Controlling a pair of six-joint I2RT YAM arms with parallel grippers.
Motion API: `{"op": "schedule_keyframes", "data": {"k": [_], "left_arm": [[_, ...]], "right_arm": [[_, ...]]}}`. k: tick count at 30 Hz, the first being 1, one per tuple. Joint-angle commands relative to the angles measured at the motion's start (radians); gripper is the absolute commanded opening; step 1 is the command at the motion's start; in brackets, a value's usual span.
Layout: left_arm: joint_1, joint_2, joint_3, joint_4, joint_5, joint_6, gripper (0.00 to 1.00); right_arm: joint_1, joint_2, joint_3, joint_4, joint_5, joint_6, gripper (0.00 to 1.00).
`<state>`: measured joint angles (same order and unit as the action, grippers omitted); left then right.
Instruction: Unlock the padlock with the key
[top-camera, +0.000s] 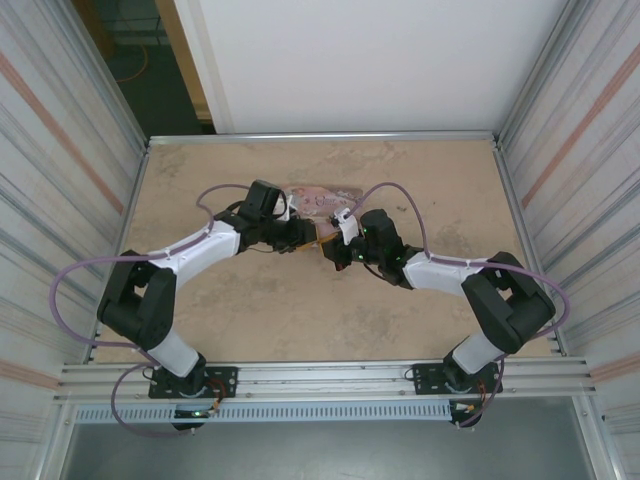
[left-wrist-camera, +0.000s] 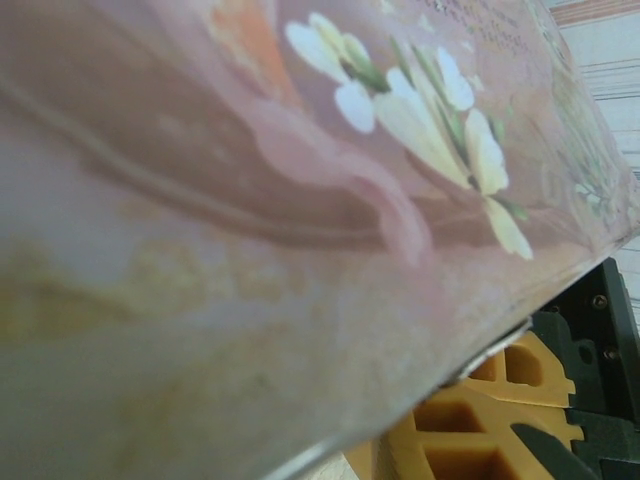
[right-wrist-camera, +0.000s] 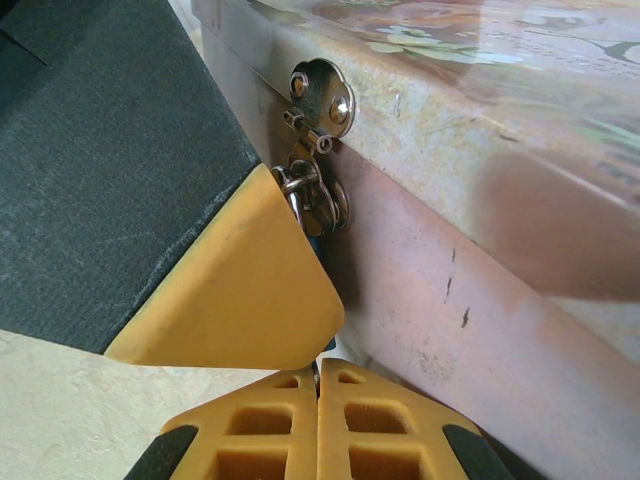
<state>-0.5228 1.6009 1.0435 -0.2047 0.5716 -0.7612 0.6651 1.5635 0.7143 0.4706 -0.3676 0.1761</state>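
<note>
**Both arms are meeting at the pink tin, with the padlock half hidden**

The two arms are reaching in over the worktop (top-camera: 250, 320) and crowding together at the pink tin (top-camera: 325, 198), which is lying toward 12 o'clock from the middle of the surface. The left end effector (top-camera: 303, 237) is coming at it from 9 o'clock and the right end effector (right-wrist-camera: 318, 405) from about 4 o'clock. The two are sitting just beside one another at the tin's near wall.

In the right wrist view, the padlock (right-wrist-camera: 318, 195) is hanging against the tin's side wall from a small silver hasp (right-wrist-camera: 322, 98) fixed just under the lid's edge. Its shiny metal loops are showing, and only a sliver of blue is peeking out below them. The rest is sitting behind a broad finger (right-wrist-camera: 240, 290), black with a yellow tip, which is pressing in from 9 o'clock and appears to belong to the left arm.

The right end effector is sitting at 6 o'clock of the padlock, directly beneath it, with its two yellow tips pressed fully together. I cannot tell whether a key is pinched between them.

In the left wrist view, the flowered lid is lying right against the lens, and one yellow fingertip (left-wrist-camera: 480, 415) is poking out under the tin's edge at 5 o'clock. That end effector is standing slightly open, but I cannot tell whether it is truly gripping the tin.
</note>
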Motion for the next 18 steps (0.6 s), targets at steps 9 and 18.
{"op": "schedule_keyframes", "data": {"k": [9, 18], "left_arm": [[-0.026, 0.111, -0.039, 0.194, 0.106, -0.022, 0.0], [-0.017, 0.165, -0.064, 0.261, 0.097, -0.033, 0.09]], "right_arm": [[-0.002, 0.087, -0.056, 0.198, 0.045, 0.047, 0.0], [-0.006, 0.164, -0.076, 0.211, 0.051, 0.071, 0.0]]}}
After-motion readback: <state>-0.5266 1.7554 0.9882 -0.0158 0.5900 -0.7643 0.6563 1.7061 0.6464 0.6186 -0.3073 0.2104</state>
